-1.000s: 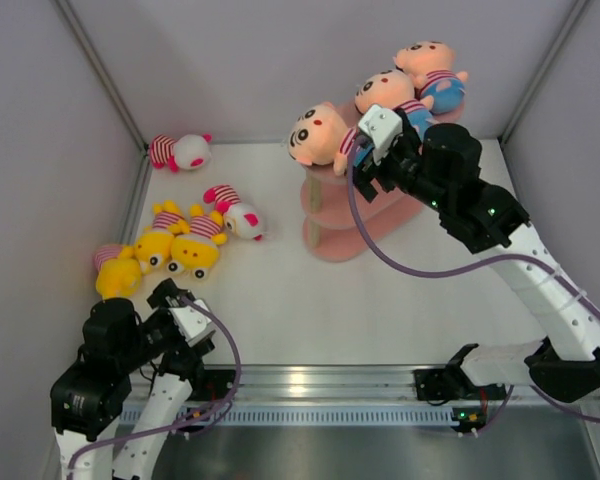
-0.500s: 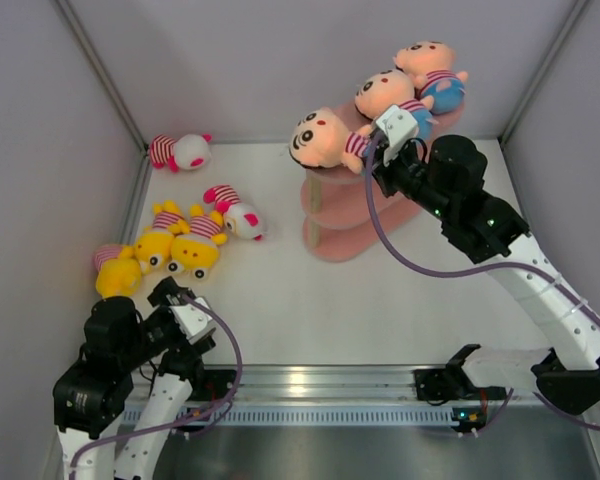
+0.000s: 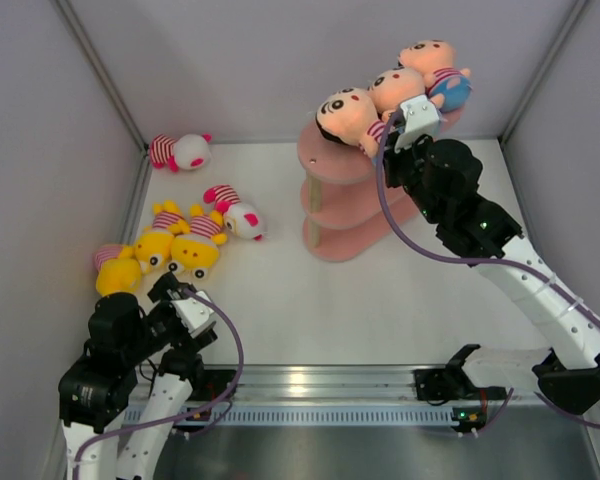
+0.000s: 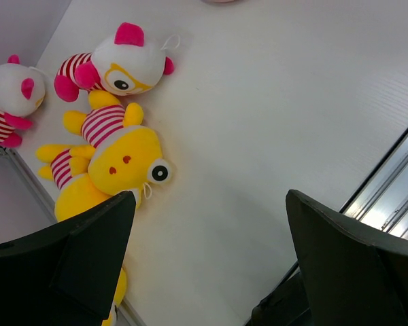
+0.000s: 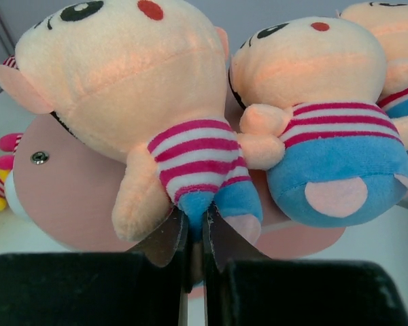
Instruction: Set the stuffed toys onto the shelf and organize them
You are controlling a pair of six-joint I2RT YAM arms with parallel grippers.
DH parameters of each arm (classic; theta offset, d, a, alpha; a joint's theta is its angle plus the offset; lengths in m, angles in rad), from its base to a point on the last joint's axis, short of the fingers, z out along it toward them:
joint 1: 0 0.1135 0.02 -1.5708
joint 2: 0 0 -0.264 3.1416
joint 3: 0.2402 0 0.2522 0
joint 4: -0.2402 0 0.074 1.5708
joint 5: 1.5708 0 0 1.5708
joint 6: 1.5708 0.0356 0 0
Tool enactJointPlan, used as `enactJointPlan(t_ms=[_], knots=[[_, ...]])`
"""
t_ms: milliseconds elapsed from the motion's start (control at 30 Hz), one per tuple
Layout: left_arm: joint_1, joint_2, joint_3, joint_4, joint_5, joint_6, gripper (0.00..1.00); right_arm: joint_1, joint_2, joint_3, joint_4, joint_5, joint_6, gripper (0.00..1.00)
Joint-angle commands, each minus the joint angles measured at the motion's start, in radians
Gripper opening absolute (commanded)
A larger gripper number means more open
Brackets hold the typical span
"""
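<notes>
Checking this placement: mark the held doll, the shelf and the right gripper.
held doll point(image 5: 115, 68), right wrist view, its face
shelf point(image 3: 320, 160), top view, top board's bare left end
right gripper point(image 5: 192, 234), right wrist view, midway between fingertips

Overhead looks down — left wrist shares yellow toys point(image 4: 126, 159).

A white table point(image 3: 380, 300) fills the middle of the overhead view, closed in by pale grey panels: a back wall point(image 3: 280, 60) at 12 o'clock, a left wall point(image 3: 40, 150) at 9 and a right wall point(image 3: 585, 150) at 3. A slanting metal strut point(image 3: 98, 70) stands at 11 and a second strut point(image 3: 542, 70) at 1, where the panels meet. Along the table's near edge at 6 o'clock runs a silver rail point(image 3: 310, 382), with a slotted strip point(image 3: 310, 415) below it and then what looks like a dull steel sheet point(image 3: 380, 450), its surface blurred by glare.
</notes>
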Motion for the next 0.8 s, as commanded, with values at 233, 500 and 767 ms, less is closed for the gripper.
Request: enactJointPlan(t_ms=[233, 500, 767], knots=[[0.010, 0.011, -0.017, 0.062, -0.009, -0.016, 0.98, 0.094, 0.107, 0.105, -0.015, 0.186, 0.061, 0.20], [0.010, 0.006, -0.028, 0.062, -0.015, -0.009, 0.98, 0.154, 0.119, 0.142, -0.047, 0.159, 0.104, 0.64], [0.010, 0.016, -0.057, 0.104, -0.065, -0.042, 0.98, 0.189, 0.093, 0.208, -0.085, 0.199, 0.119, 0.81]])
